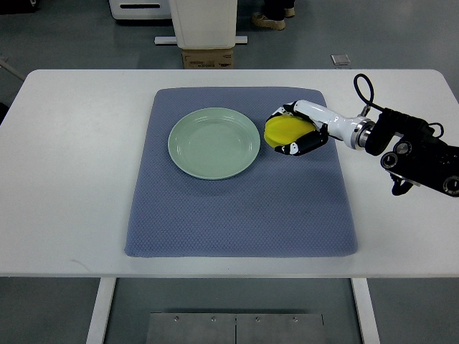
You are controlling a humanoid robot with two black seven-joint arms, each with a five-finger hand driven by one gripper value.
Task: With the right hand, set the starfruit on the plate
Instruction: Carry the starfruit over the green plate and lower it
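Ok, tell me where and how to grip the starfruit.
Grip the starfruit across its rounded yellow body, coming from its right, away from the plate. The right hand already does this, fingers wrapped around both sides; the plate side stays free for setting it down.

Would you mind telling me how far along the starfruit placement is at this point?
Done: the right hand is closed around the yellow starfruit, just right of the plate. In hand: the fruit sits over the blue mat, not the dish. Left: moving it onto the pale green plate, which holds nothing, and releasing.
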